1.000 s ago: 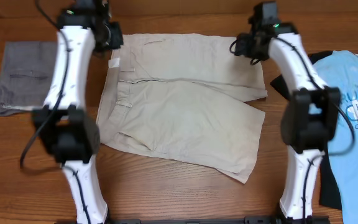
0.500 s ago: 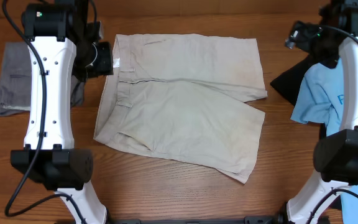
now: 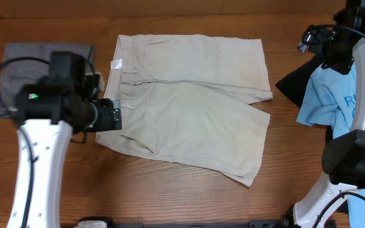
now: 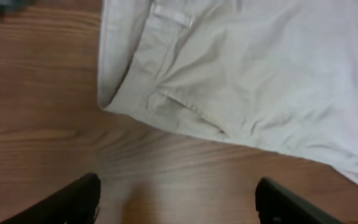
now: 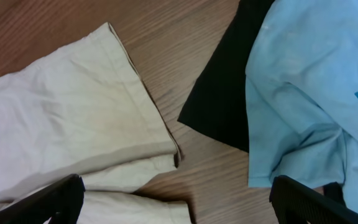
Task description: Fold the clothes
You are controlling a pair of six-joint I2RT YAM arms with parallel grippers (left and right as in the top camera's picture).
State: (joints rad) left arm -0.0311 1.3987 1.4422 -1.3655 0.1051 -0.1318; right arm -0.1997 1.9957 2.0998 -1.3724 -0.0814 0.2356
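**A:** From above, how does the left gripper (image 3: 115,116) stand?

**B:** It hangs just beside the waistband end of the light beige cotton trousers (image 3: 189,107). You cannot read the jaws from up there. The right gripper (image 3: 312,42) is at the far right edge, well apart from the trousers, above a light blue printed T-shirt (image 3: 325,95) that lies on a black garment (image 3: 290,82).

**A:** And the trousers?

**B:** They lie flat in the middle of the brown wooden table (image 3: 170,196), with the waistband to the left and the leg ends to the right. The nearer leg slants across the lower edge of the farther one. A folded grey pair of trousers (image 3: 24,57) sits at the far left, partly under the left arm.

**A:** What does the left wrist camera show?

**B:** Both black fingers (image 4: 86,196) are spread wide over bare wood with nothing between them. The beige cloth lies ahead of them, untouched. A belt loop (image 4: 173,15) and a slit pocket (image 4: 191,109) show near the waistband corner.

**A:** And the right wrist camera?

**B:** These fingers (image 5: 61,193) are also spread wide and hold nothing. Below them is the hemmed leg end (image 5: 148,106), doubled over another beige layer. A strip of bare wood separates it from the black cloth and the blue shirt.
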